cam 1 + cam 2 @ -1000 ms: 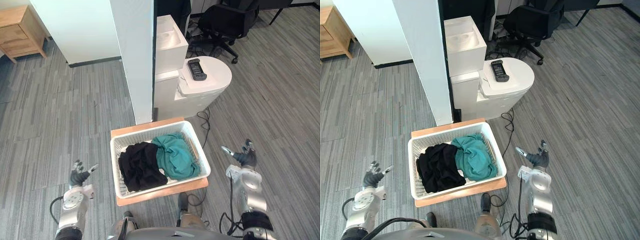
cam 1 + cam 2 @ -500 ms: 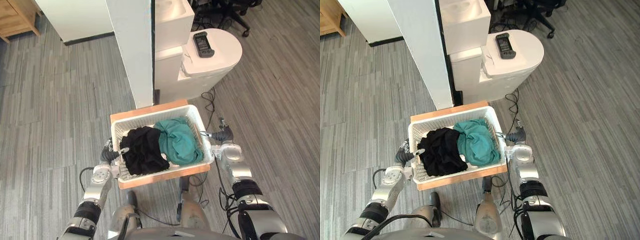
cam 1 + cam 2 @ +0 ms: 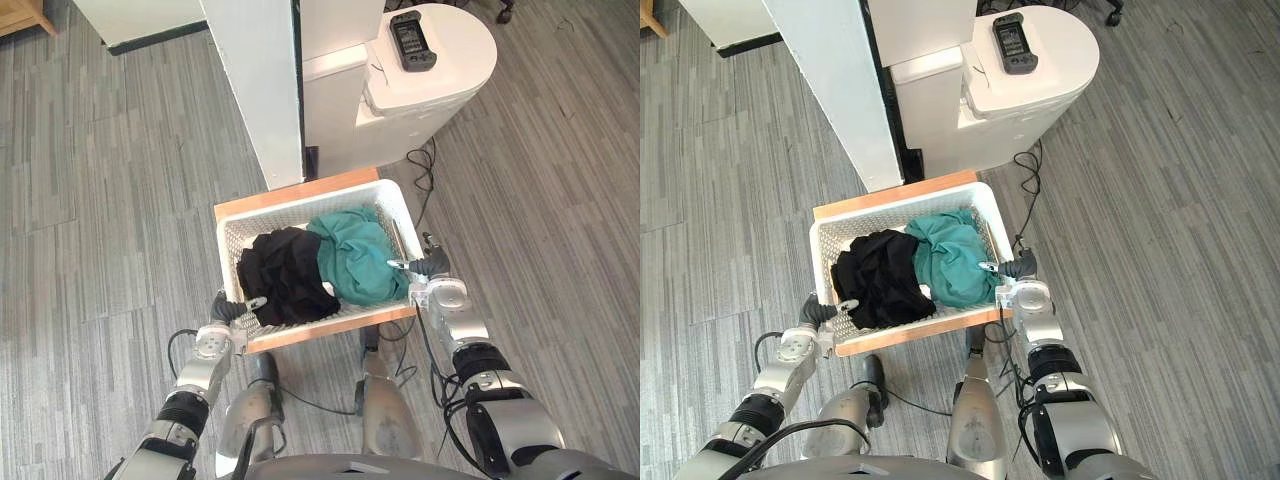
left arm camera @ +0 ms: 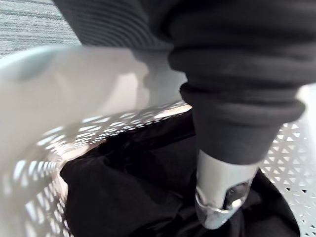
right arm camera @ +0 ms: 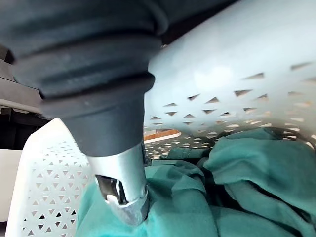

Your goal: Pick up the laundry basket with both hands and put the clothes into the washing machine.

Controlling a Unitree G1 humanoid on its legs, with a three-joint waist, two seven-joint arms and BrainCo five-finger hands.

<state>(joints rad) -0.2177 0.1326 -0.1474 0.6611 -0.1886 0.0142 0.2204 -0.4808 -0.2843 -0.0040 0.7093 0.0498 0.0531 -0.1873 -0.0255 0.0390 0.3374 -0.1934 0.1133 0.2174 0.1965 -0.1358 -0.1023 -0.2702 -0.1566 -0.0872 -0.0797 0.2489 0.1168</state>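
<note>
The white laundry basket (image 3: pixel 229 262) rests on a wooden board (image 3: pixel 290 193) raised above the floor. Black clothes (image 3: pixel 285 288) lie in its left half and a teal garment (image 3: pixel 358 258) in its right half. My left hand (image 3: pixel 228 310) is at the basket's near left corner. In the left wrist view its thumb (image 4: pixel 219 197) hooks over the rim (image 4: pixel 74 84) above the black clothes (image 4: pixel 123 197). My right hand (image 3: pixel 430 268) is at the right side. Its thumb (image 5: pixel 123 192) reaches over the rim (image 5: pixel 247 44) onto the teal garment (image 5: pixel 237 168). My right hand's fingers show outside the rim.
A white pillar (image 3: pixel 255 90) stands just behind the basket. To its right is a white rounded machine (image 3: pixel 445 70) with a dark handset (image 3: pixel 412 40) on top. A cable (image 3: pixel 425 170) trails on the grey floor by the basket's far right corner.
Both hands have come in from wide apart onto the basket's sides, with thumbs now over the rim. The view has shifted forward and down over the basket.
</note>
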